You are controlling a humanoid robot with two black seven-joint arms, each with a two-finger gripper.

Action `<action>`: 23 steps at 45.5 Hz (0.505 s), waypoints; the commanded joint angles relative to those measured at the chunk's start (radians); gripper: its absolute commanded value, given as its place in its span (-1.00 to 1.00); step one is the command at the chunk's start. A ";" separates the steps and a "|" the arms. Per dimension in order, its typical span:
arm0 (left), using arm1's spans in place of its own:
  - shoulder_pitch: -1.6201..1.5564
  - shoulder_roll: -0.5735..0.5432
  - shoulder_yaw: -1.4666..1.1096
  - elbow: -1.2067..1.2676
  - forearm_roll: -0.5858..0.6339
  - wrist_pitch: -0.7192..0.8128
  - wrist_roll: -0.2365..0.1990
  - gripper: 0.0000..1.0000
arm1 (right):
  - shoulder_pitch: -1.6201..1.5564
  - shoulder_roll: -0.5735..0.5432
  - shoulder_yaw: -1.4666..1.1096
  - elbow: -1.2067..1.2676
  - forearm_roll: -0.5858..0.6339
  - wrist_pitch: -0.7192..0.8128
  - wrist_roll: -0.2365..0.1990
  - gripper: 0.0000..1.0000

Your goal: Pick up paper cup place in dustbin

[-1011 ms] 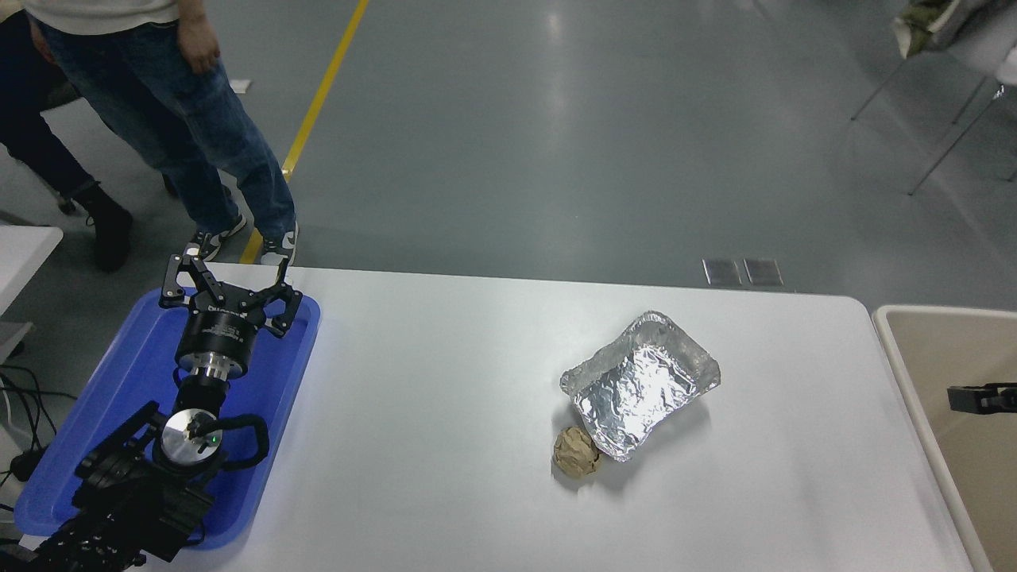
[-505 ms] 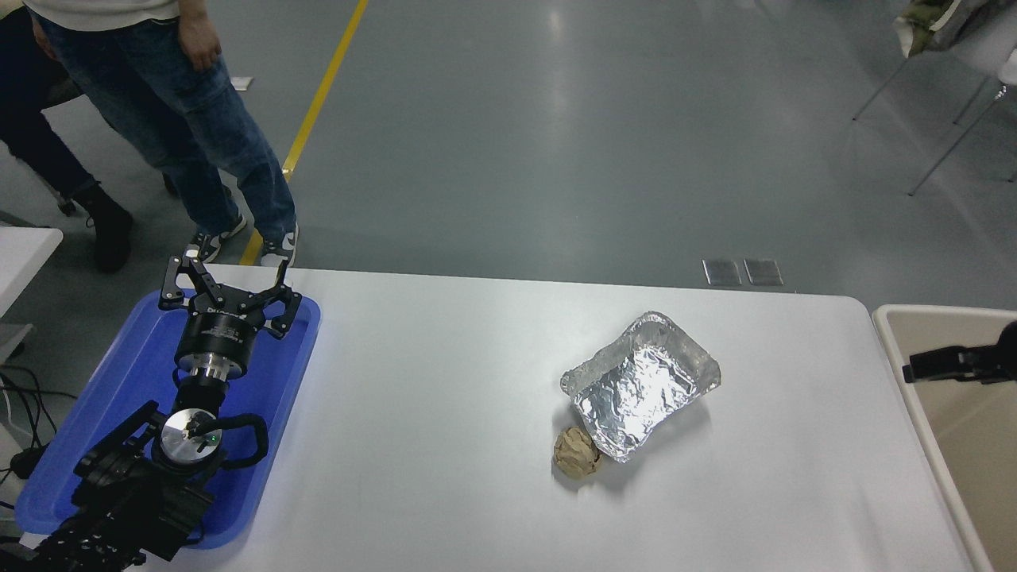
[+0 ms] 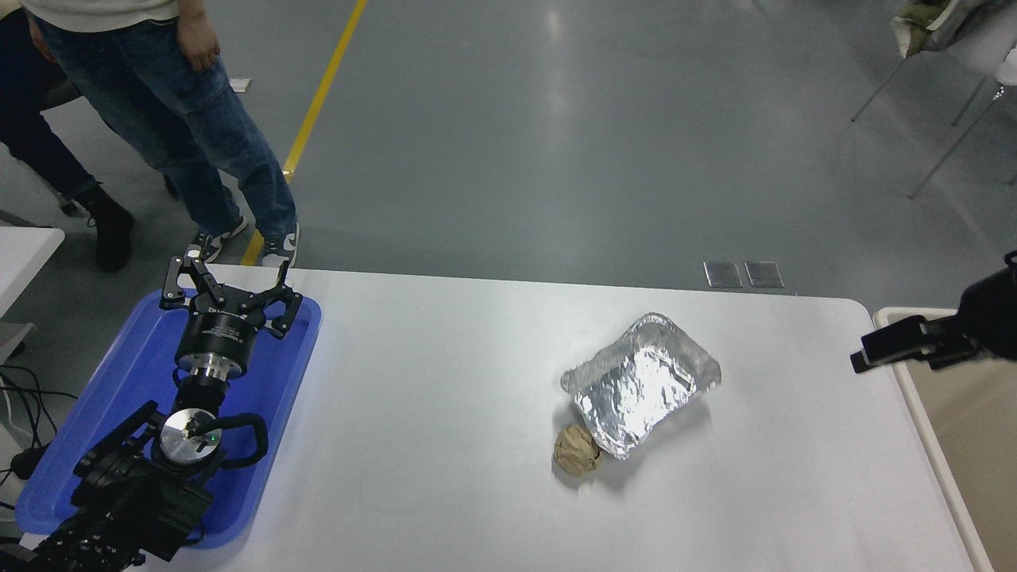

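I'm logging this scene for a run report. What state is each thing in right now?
Crinkled silver foil tray: upright, tilted, nothing visible inside.
Crumpled brown paper ball: on the white table, against the foil tray's near corner.
Large beige dustbin: open; contents not visible.
Flat blue plastic tray: under the left gripper.
Left gripper: open, parked.
Right gripper: over the dustbin's rim; open or shut unclear.
Paper cup: not visible.

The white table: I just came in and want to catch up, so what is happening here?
No paper cup shows anywhere. The right claw comes in from the right edge, above the dustbin rim beside the table, with nothing seen in it. The left claw sits open over the blue tray. On the table lie a foil tray and a crumpled brown paper ball against it. A person stands at the far side.
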 commanded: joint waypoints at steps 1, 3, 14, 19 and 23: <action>0.000 0.000 0.000 0.000 0.000 0.000 0.001 1.00 | 0.136 0.140 -0.032 0.102 0.162 0.069 0.002 1.00; 0.000 0.000 0.000 0.000 0.000 0.000 0.000 1.00 | 0.144 0.150 -0.025 0.102 0.187 0.086 0.005 1.00; 0.000 0.000 0.000 0.000 0.000 0.000 0.000 1.00 | 0.158 0.189 0.012 0.102 0.309 0.163 0.007 1.00; 0.000 -0.003 0.000 0.000 0.000 0.000 0.001 1.00 | 0.161 0.216 0.005 0.099 0.323 0.166 0.007 1.00; 0.000 0.000 0.000 0.000 0.000 0.000 0.000 1.00 | 0.163 0.228 -0.005 0.102 0.348 0.178 0.005 1.00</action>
